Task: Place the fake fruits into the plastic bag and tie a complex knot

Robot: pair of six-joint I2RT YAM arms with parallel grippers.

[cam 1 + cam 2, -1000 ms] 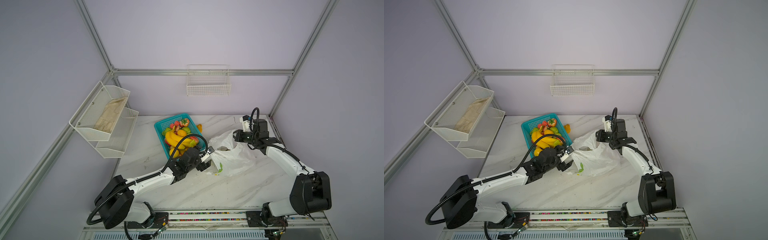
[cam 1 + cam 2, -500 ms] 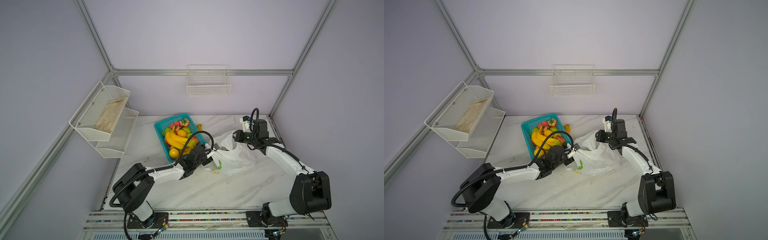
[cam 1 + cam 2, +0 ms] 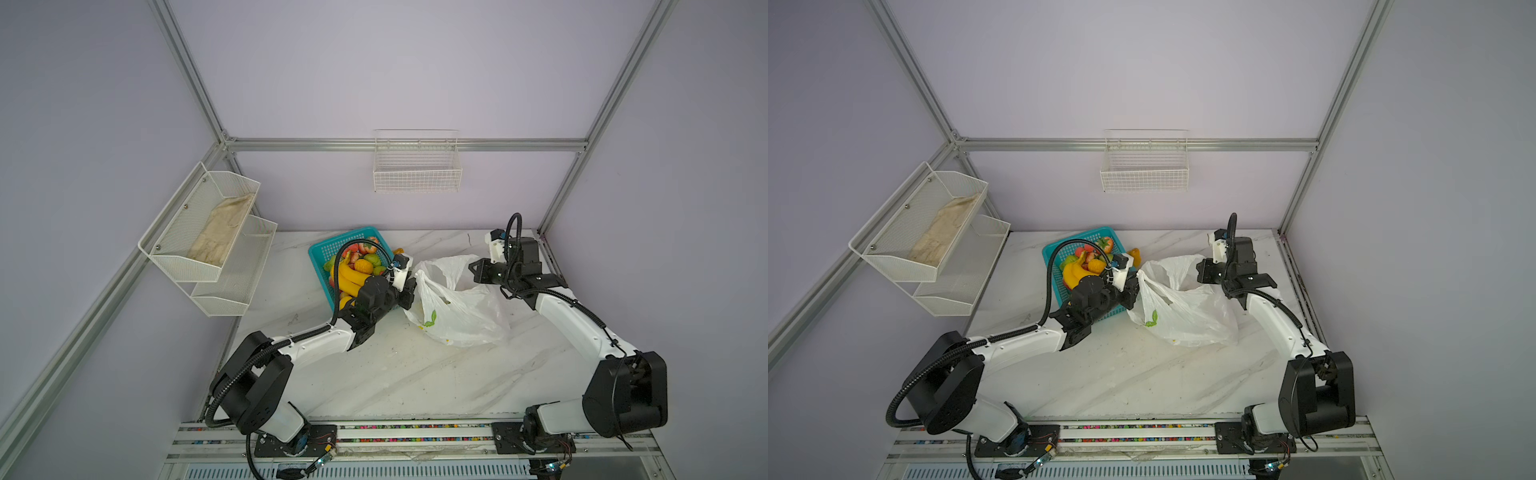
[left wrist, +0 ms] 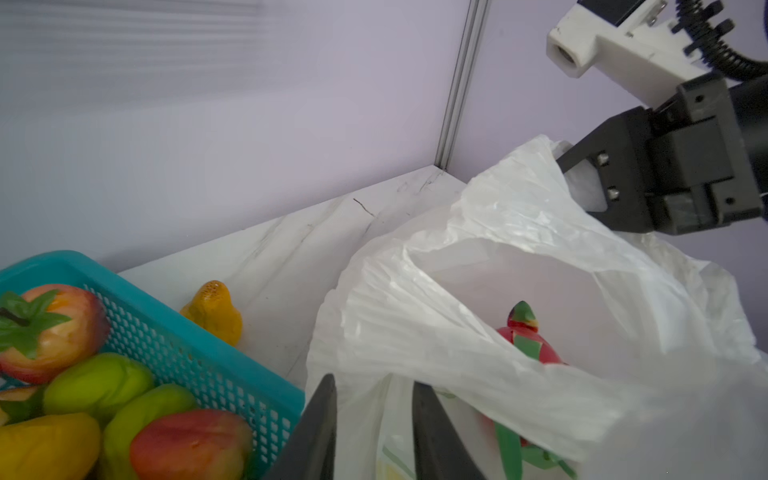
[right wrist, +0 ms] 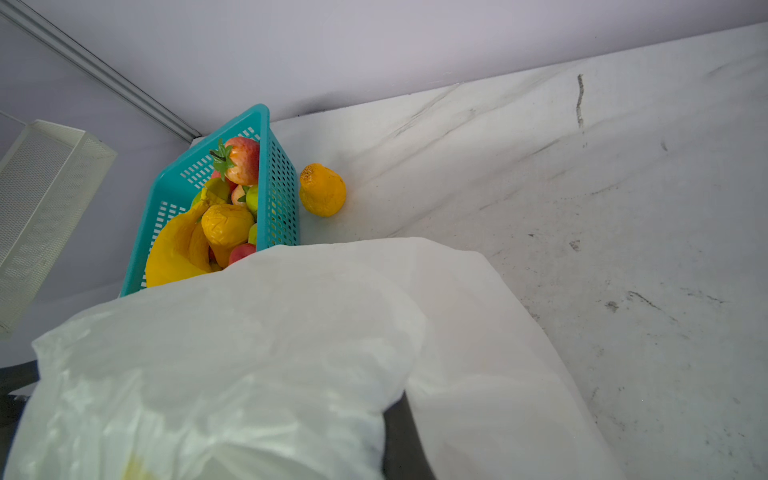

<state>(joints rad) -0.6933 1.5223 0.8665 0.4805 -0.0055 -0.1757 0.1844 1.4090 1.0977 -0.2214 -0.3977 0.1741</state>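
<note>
We take this for a robotics lab test cell, not a home or shop. Plain lilac wall panels point(image 3: 374, 62) sit in a bare aluminium frame point(image 3: 316, 144) that boxes in a marble-patterned table point(image 3: 415, 374). A left arm point(image 3: 316, 345) and a right arm point(image 3: 573, 320), both white and black, are bolted to a metal rail point(image 3: 415, 434) along the table's front edge, with loose wiring showing there. A wire basket point(image 3: 417, 176) and a tiered shelf point(image 3: 216, 249) hang on the walls, and the teal basket point(image 3: 328, 249) holds glossy plastic fruits point(image 3: 349, 276).
</note>
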